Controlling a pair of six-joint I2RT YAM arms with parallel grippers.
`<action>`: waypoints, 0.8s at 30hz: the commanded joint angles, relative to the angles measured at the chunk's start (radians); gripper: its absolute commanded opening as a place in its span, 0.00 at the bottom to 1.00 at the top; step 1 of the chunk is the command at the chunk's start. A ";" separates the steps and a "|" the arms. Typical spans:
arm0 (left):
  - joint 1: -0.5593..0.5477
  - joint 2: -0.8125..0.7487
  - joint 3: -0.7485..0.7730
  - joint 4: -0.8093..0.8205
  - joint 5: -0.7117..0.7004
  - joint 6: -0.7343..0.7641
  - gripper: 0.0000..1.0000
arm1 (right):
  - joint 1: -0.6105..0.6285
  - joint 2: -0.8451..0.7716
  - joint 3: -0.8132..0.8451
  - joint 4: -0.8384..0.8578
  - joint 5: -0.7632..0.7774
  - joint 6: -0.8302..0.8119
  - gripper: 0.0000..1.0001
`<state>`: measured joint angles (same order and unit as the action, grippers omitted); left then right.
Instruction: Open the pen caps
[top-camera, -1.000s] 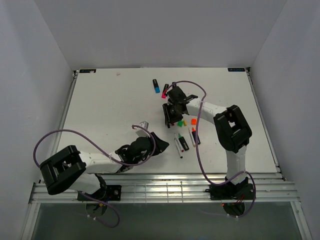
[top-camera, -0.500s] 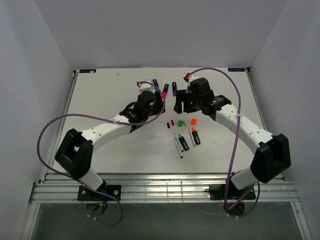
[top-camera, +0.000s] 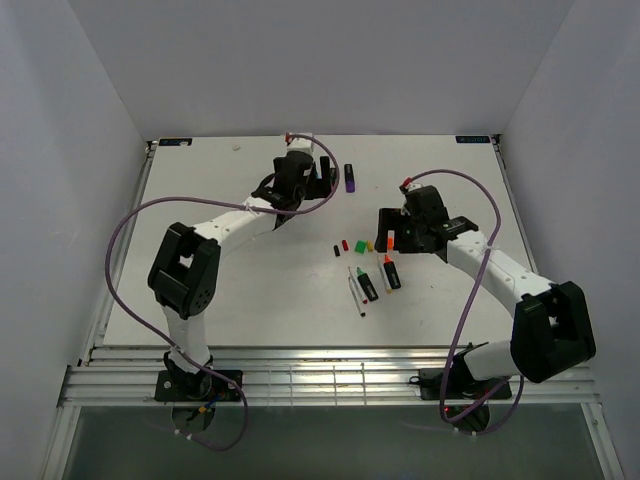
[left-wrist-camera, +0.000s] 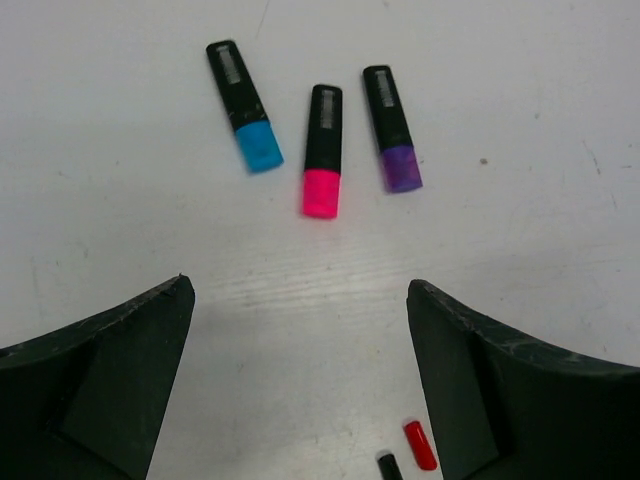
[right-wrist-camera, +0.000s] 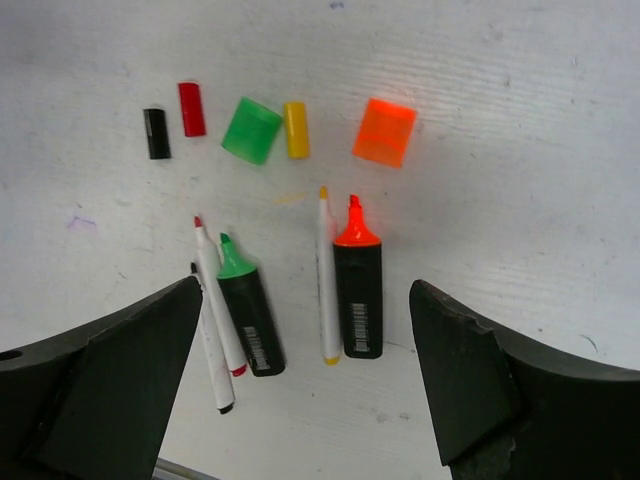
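Three capped black markers lie side by side in the left wrist view, with a blue cap, a pink cap and a purple cap. My left gripper hovers open just short of them, holding nothing. From above, the left gripper covers the blue and pink ones; the purple-capped marker shows beside it. Loose black, red, green, yellow and orange caps lie in a row. My right gripper is open and empty above the uncapped markers.
An uncapped green marker and an uncapped orange marker lie with thin white pens below the cap row. The right gripper sits right of that cluster. Cables loop over both arms. The table's far edge is close behind the left gripper.
The left arm swung from the near side out to the far markers. The right arm shifted to the right by the loose caps. Both grippers opened wide.
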<state>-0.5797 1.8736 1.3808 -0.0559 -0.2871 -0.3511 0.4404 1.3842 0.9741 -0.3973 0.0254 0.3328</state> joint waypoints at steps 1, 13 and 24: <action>-0.002 0.031 0.067 0.134 0.067 0.093 0.98 | -0.038 -0.045 -0.060 0.096 -0.015 0.038 0.90; 0.011 0.348 0.373 0.137 0.114 0.308 0.97 | -0.049 -0.074 -0.112 0.153 -0.065 0.044 0.90; 0.115 0.490 0.472 0.202 0.328 0.302 0.88 | -0.051 -0.140 -0.152 0.181 -0.087 0.040 0.90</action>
<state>-0.4770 2.3520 1.8004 0.1143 -0.0380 -0.0738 0.3935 1.2648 0.8333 -0.2577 -0.0555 0.3779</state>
